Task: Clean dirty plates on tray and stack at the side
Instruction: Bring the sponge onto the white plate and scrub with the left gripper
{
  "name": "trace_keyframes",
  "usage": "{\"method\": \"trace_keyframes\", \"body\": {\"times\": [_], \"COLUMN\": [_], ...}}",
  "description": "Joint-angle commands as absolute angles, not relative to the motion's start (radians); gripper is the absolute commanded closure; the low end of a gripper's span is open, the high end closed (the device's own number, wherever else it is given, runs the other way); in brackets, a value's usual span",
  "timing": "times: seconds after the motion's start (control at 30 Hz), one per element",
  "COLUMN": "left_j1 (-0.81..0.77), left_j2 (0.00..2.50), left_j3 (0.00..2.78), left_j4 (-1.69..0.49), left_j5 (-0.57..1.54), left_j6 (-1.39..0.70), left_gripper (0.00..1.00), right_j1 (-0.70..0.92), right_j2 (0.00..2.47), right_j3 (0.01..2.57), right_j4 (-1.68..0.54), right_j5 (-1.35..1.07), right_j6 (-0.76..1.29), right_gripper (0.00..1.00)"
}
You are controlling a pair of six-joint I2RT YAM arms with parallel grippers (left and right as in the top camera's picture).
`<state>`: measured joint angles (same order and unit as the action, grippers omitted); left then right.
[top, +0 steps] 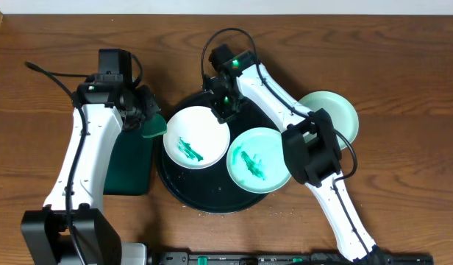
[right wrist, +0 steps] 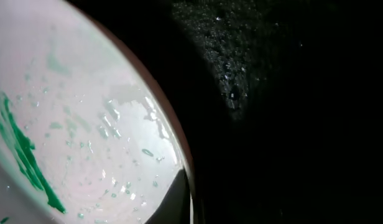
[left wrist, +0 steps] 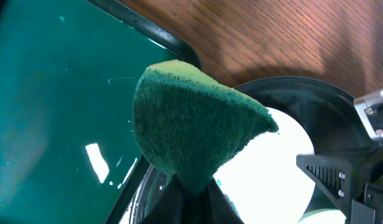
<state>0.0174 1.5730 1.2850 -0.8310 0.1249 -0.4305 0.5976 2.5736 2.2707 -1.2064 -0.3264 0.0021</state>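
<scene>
- At the middle of the worktop (top: pixel 403 73): the large round black tray (top: pixel 204 193), glossy, with a raised rim.
- On the tray toward 11 o'clock: white plate (top: pixel 204 129), lying flat, with a dark green smear across its 7 o'clock part; wet droplets on it in the right wrist view (right wrist: pixel 86 124).
- At the tray's 3 o'clock: pale mint plate (top: pixel 267 147), also smeared green near its middle, reaching out over the tray's rim and just beside the white plate.
- Off the tray at 2 o'clock, on the bare wood: second mint plate (top: pixel 335 110), visible part plain pale green, partly hidden by the right arm (top: pixel 315 151).
- At the tray's 9 o'clock, touching or nearly touching it: dark green rectangular tray (top: pixel 131 168).
- Left jaws clamped on a green sponge (left wrist: pixel 191 118), folded to a point, held just beside the white plate's 9 o'clock rim and above the green tray's corner.
- Right jaws closed, down at the white plate's 1 o'clock rim; cannot tell whether the rim is pinched between them.
</scene>
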Motion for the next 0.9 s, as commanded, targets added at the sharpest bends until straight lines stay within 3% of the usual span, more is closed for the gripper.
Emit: {"method": "trace_keyframes", "body": {"times": [0.0,0.33,0.8,0.87], "left_j1": [0.007,-0.072,-0.16,-0.183], "left_j2": [1.573,1.619,1.759,1.786], "left_j3": [1.279,1.279,1.279,1.279], "left_j4": [-0.833,-0.825,-0.723,-0.755], "left_j5": [0.112,0.112,0.111,0.025], "left_j6": [-0.442,-0.442,-0.448,-0.534], "left_gripper": [0.93,0.93,0.93,0.93], "right_j1": [0.621,0.582,0.525,0.52], "right_j2": [2.598,2.598,2.599,2.599], "right_j3": [2.251,2.243,2.216,2.21], "right_j4": [-1.204,-1.205,-1.222,-1.222], "right_j5": [-0.171,-0.046,-0.118,-0.121], "right_j6": [0.191,0.409,0.422,0.422], "right_gripper": [0.99,0.99,0.99,0.99]}}
